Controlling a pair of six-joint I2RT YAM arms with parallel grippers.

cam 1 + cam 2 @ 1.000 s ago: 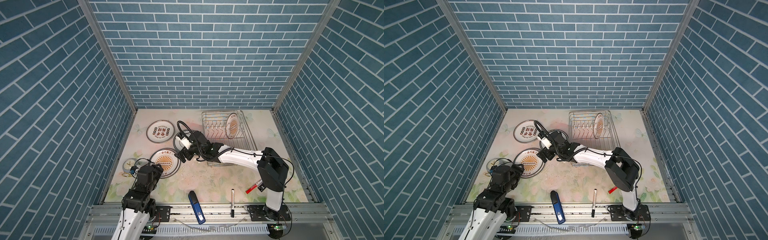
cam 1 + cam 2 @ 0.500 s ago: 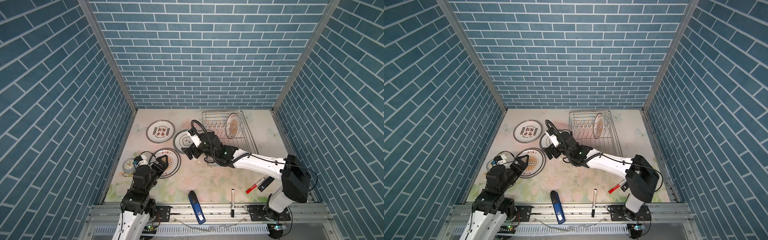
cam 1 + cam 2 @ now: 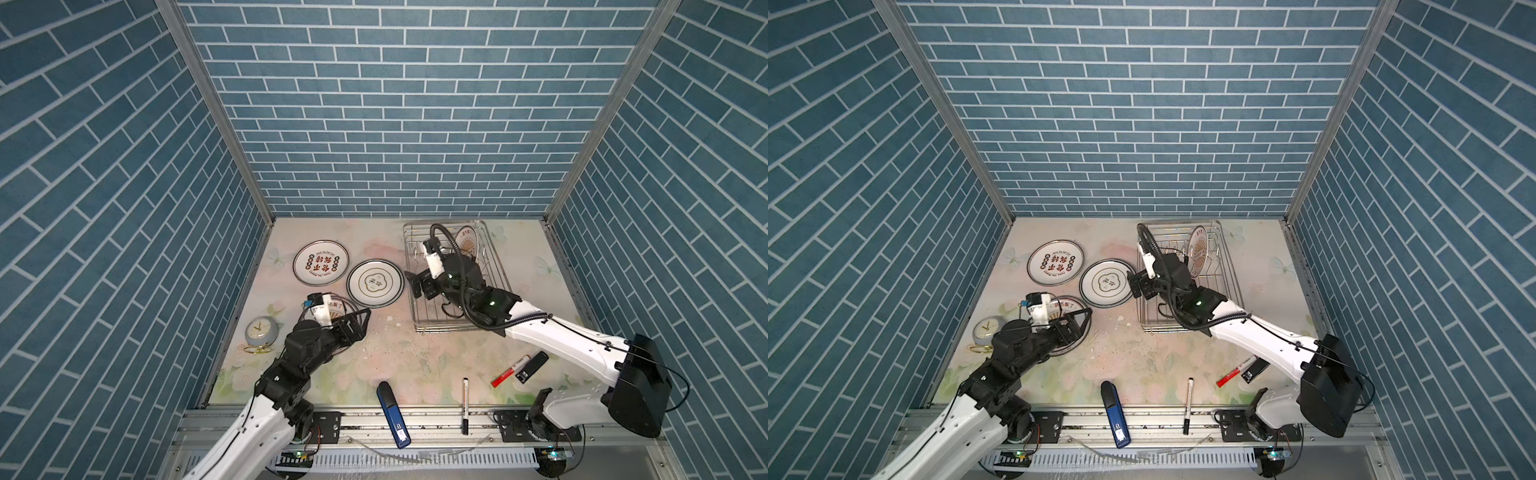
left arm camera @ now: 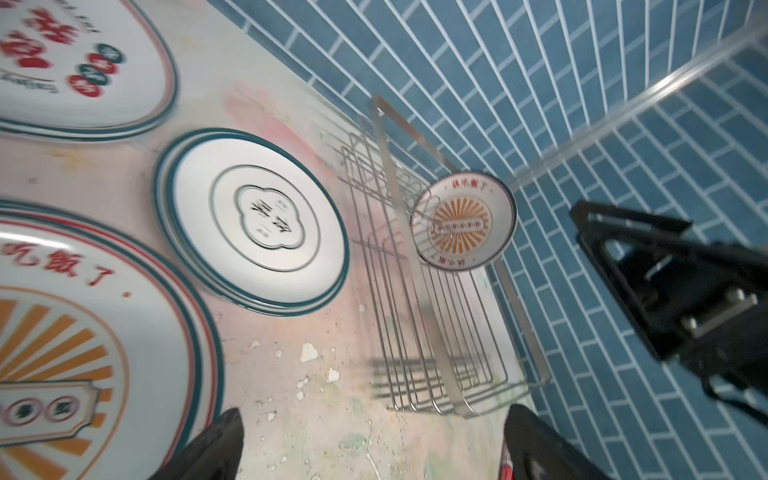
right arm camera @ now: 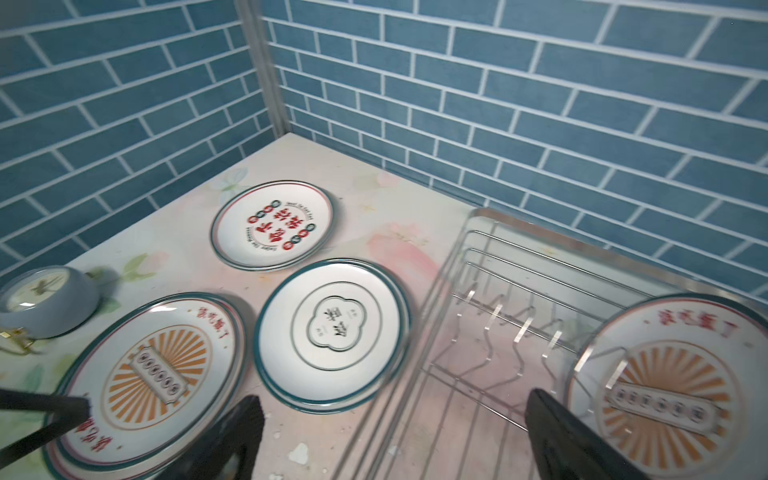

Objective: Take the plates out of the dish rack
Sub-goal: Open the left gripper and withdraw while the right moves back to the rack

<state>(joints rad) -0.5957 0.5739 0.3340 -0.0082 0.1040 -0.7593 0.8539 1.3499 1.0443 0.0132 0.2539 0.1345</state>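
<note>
Three plates lie flat on the table in both top views: a red-character plate [image 3: 320,263], a quatrefoil plate [image 3: 375,283], and a sunburst plate [image 3: 1068,306] half hidden under my left arm. Another sunburst plate [image 3: 467,241] stands upright at the far end of the dish rack [image 3: 500,270]. My left gripper [image 3: 357,322] is open and empty, over the right edge of the flat sunburst plate [image 4: 83,332]. My right gripper [image 3: 415,284] is open and empty above the rack's left wall [image 5: 419,374], between the quatrefoil plate [image 5: 332,328] and the racked plate [image 5: 665,386].
A small grey clock [image 3: 260,332] stands at the left wall beside my left arm. Near the front edge lie a blue case [image 3: 392,415], a black pen [image 3: 465,405], a red marker [image 3: 510,370] and a small black block [image 3: 532,367].
My left gripper has opened wider and swung right over the flat sunburst plate. My right gripper, open throughout, has moved right from the quatrefoil plate to the rack's left wall.
</note>
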